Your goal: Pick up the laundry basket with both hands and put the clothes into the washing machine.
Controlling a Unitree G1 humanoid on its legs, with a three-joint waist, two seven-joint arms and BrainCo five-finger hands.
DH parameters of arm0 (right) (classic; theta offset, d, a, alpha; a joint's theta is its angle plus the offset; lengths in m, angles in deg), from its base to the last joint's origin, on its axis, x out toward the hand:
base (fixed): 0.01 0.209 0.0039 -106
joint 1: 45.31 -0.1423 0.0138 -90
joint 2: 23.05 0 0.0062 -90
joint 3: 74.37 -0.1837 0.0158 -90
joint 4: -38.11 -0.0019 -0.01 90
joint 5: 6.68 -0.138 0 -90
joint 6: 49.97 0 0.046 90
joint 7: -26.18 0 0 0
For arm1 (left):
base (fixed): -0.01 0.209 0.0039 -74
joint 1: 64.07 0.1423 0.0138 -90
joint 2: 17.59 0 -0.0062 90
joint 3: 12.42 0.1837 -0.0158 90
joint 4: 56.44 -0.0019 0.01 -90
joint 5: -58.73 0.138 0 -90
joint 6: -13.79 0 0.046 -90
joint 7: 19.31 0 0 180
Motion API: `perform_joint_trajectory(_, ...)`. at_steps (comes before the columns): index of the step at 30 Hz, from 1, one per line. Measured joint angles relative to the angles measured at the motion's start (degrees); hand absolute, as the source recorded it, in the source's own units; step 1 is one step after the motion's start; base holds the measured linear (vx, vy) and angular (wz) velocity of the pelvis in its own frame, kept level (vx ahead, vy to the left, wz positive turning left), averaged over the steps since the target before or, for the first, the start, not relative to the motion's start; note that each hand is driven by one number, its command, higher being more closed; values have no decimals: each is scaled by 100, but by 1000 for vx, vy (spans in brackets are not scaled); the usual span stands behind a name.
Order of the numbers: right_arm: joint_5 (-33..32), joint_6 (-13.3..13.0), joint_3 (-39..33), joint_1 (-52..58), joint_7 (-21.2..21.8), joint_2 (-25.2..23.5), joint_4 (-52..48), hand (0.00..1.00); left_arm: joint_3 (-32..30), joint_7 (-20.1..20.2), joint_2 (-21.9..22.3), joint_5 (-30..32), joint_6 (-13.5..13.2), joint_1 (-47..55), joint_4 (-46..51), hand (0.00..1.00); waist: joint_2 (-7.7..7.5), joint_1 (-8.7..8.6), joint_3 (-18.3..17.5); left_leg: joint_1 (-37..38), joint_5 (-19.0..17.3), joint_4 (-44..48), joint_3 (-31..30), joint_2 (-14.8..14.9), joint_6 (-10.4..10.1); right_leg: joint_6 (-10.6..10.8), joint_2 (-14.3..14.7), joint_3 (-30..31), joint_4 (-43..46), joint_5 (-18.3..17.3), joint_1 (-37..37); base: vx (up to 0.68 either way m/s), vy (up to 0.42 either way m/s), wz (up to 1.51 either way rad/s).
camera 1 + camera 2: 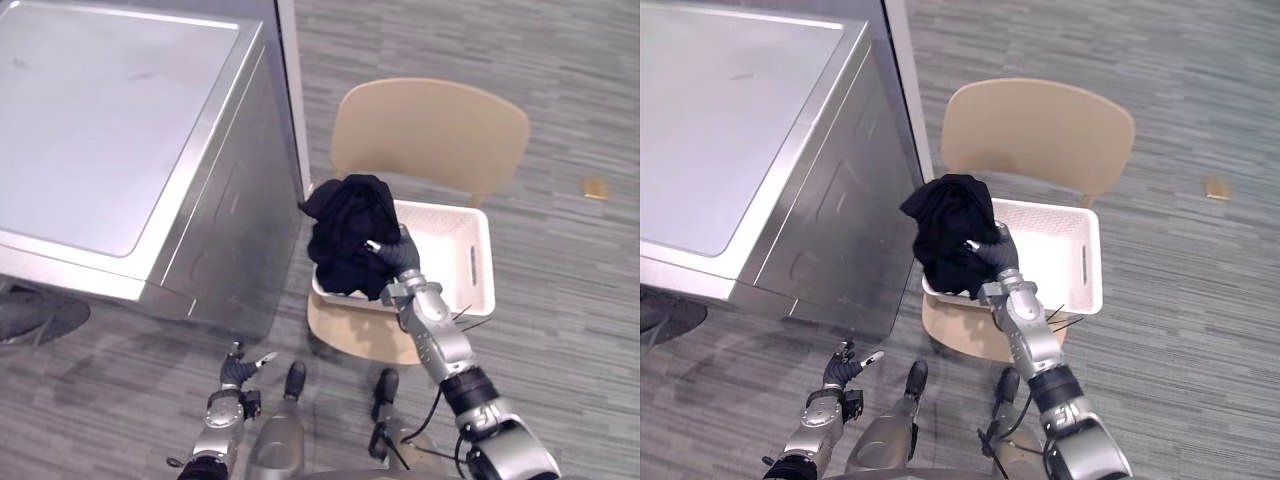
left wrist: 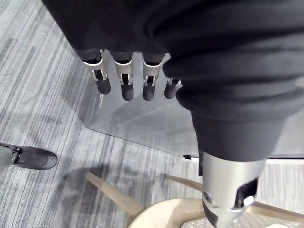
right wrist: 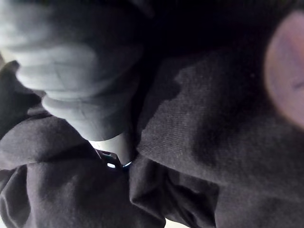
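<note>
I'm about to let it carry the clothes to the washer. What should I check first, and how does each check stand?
1. Right hand grips black clothes: ok, fingers curled into the bundle.
2. Clothes clear of white basket: cannot tell, the bundle's lower edge overlaps its rim.
3. Washing machine open: ok, its front door stands open.
4. Basket seated on chair: ok.
5. Left hand free: ok, open, low by the floor, holding nothing.
</note>
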Motion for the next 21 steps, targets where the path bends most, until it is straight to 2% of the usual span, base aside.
perform_joint_trajectory(1,0,-41,-47,87,11,-21,-123,100,5,2,2,0,0,0,-1,0,0,-79,-1,-16,-25,85,-74,4,13,35,-3,161,265,-171,-7,-47,-74,101)
perform_joint_trajectory(2,6,-175,-154,301,8,-74,-363,100,7,1,-10,4,-8,-47,-2,0,-22,-209,-17,-76,-42,221,-360,-17,20,40,-33,640,1190,-817,-116,-14,-102,145)
perform_joint_trajectory(3,52,-262,-260,423,-15,-113,-508,100,0,-3,-54,10,-23,-65,19,0,-103,-250,-70,-121,-31,323,-632,-71,4,63,-95,851,2219,-1376,-271,44,-211,154)
perform_joint_trajectory(5,218,-382,-321,482,-115,-163,-591,100,-7,-11,-119,17,-11,-28,50,0,-298,-207,-191,-406,-47,606,-941,-227,-160,320,-158,1157,2854,-1969,-286,-16,-346,113)
perform_joint_trajectory(7,472,-394,-283,434,-173,-222,-586,100,-43,-47,-64,39,-4,76,257,0,-238,-27,-240,-591,-17,675,-1047,-176,-301,57,-25,1179,2426,-2310,-161,-165,-313,39)
perform_joint_trajectory(8,632,-394,-220,422,-249,-143,-577,100,-3,-88,152,48,-11,270,558,0,51,112,-235,-703,-8,657,-1085,62,-306,23,193,1061,2265,-2277,-188,-237,-211,-7)
perform_joint_trajectory(9,740,-393,-201,463,-343,-100,-576,100,72,-135,302,43,-28,466,839,0,153,181,-251,-785,-11,629,-1122,145,-296,-26,241,943,2444,-2286,-337,-243,-185,5)
perform_joint_trajectory(10,762,-393,-211,484,-385,-90,-576,100,131,-143,365,41,-26,559,983,0,189,186,-263,-822,-20,579,-1137,168,-266,-90,241,865,2592,-2322,-429,-231,-157,48)
perform_joint_trajectory(11,807,-394,-245,479,-463,21,-571,100,325,-152,485,40,-19,647,1242,0,331,133,-222,-854,-60,389,-1145,236,-108,-167,280,670,2688,-2352,-484,-191,-134,60)
perform_joint_trajectory(12,849,-394,-248,469,-513,101,-552,100,449,-147,521,37,-17,695,1384,0,410,128,-212,-835,-157,224,-1121,346,-12,-225,367,557,2655,-2316,-469,-223,-164,77)
perform_joint_trajectory(13,1024,-377,-271,425,-614,176,-432,100,666,-126,552,37,-27,783,1737,0,425,137,-218,-831,-574,4,-622,500,172,-449,294,404,2348,-2099,-449,-182,-106,62)
perform_joint_trajectory(14,1173,-373,-315,367,-624,265,-322,100,784,-120,581,40,-34,785,1948,0,380,146,-191,-884,-454,81,-79,436,75,-471,165,301,2126,-1912,-400,-143,-97,63)
perform_joint_trajectory(15,1231,-351,-346,369,-625,294,-292,100,855,-116,578,46,-40,768,2041,0,364,121,-185,-923,-380,239,130,347,-5,-446,54,233,2047,-1818,-392,-118,-73,74)
perform_joint_trajectory(16,1302,-309,-419,369,-650,364,-229,100,929,-109,575,65,-81,809,2376,0,351,10,-204,-941,-352,871,514,124,-36,-426,-183,93,1889,-1669,-361,-97,-61,73)
perform_joint_trajectory(17,1415,-286,-445,358,-650,414,-178,100,933,-114,563,109,-138,830,2674,0,346,-49,-202,-844,-371,1317,769,69,-17,-396,-270,3,1714,-1545,-304,-92,-32,68)
perform_joint_trajectory(18,1453,-277,-438,344,-649,440,-129,100,934,-116,544,115,-163,826,2827,0,372,-82,-218,-752,-382,1470,885,83,-28,-371,-283,-49,1610,-1484,-256,-45,36,44)
perform_joint_trajectory(19,1577,-201,-427,329,-645,474,-43,100,959,-122,480,174,-301,776,3050,0,480,-90,-286,-309,-465,1429,1018,134,-43,-315,-283,-114,1392,-1373,-138,-18,40,36)
perform_joint_trajectory(21,1668,-170,-357,275,-600,512,89,100,1072,-141,390,351,-413,521,3204,0,563,-105,-344,89,-421,669,958,206,-91,-186,-180,-298,960,-1135,105,-20,91,35)
